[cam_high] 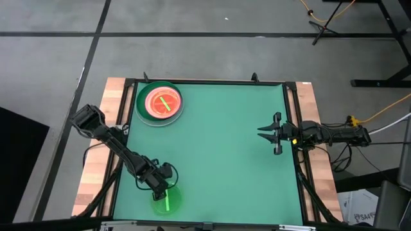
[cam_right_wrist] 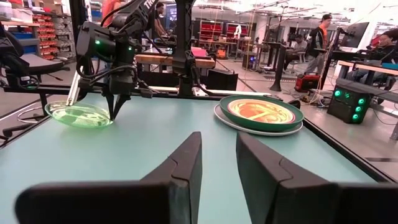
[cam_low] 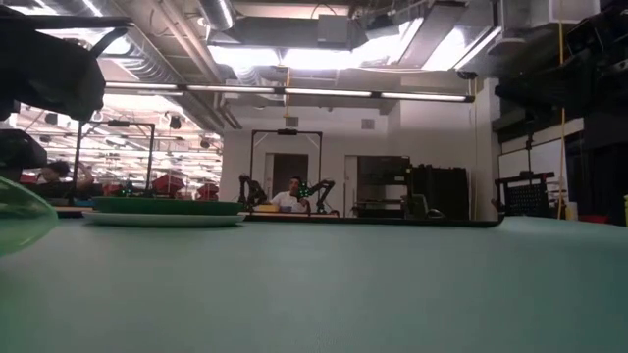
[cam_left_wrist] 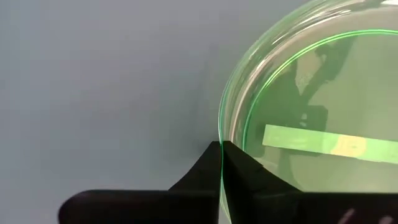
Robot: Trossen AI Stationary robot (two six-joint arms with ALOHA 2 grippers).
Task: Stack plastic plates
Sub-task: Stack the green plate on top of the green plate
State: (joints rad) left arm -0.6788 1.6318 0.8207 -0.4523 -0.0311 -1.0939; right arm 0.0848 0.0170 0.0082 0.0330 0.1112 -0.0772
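The left gripper [cam_high: 162, 188] is sitting low at the near left corner of the green table [cam_high: 225, 141], and its 2 fingers [cam_left_wrist: 211, 171] are pressing together on the thin rim of a small translucent green plate [cam_high: 166, 199]. In the left wrist view the rim is passing exactly between the 2 dark tips, and a pale bar mark is showing on the bottom of this plate. In the low view its edge is appearing tilted at the far left side of the picture, so I cannot tell if it is lying flat.

The stack of plates [cam_high: 160, 102] is resting at the far left corner, well apart from the green plate. A dark green plate is sitting on a pale one, with an orange translucent plate on top.

The right gripper [cam_high: 270, 133] is waiting at the right edge of the table, holding nothing, with its fingers [cam_right_wrist: 180, 168] standing a little apart.
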